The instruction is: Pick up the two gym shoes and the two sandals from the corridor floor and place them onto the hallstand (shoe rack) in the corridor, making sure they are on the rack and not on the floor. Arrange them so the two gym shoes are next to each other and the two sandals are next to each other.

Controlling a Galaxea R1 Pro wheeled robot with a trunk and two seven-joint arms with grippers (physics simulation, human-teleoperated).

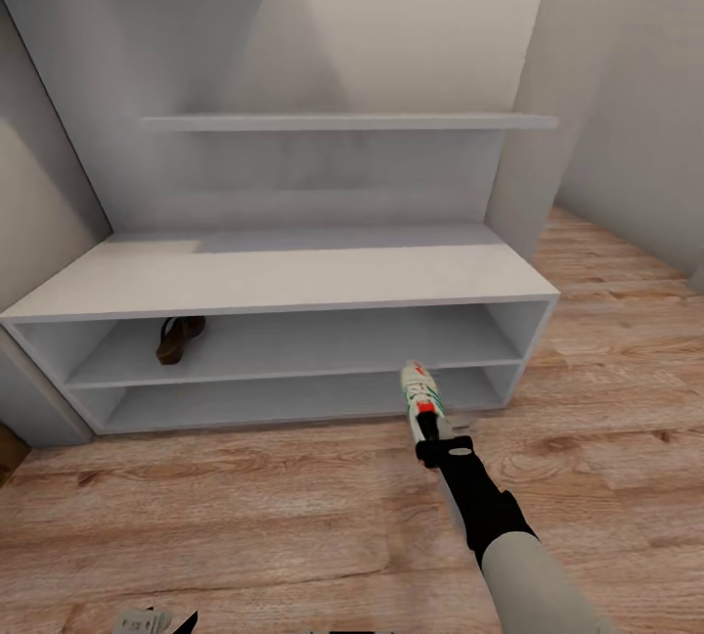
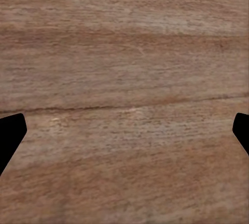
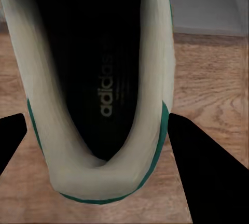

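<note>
Right gripper (image 1: 431, 430): clamping on the heel of a gym shoe (image 1: 420, 394), one finger (image 3: 210, 172) on each side of the heel collar, as the right wrist view is showing.
Gym shoe position: hanging toe-forward just in front of the hallstand (image 1: 293, 280), at the right part of its lower shelf opening, above the corridor floor (image 1: 244, 517).
Sandal (image 1: 179, 338): lying on the upper open shelf, far left, well apart from the shoe.
Left gripper (image 2: 124, 130): fingers standing apart, holding nothing, looking down at bare planks.
Step in hand: judging it to be delivery of the shoe to the rack.
Advice: keeping the sole level, clearing the shelf edge before letting go, and leaving room alongside for its pair.
Risk: a shallow placement could be tipping the shoe back onto the floor.
</note>
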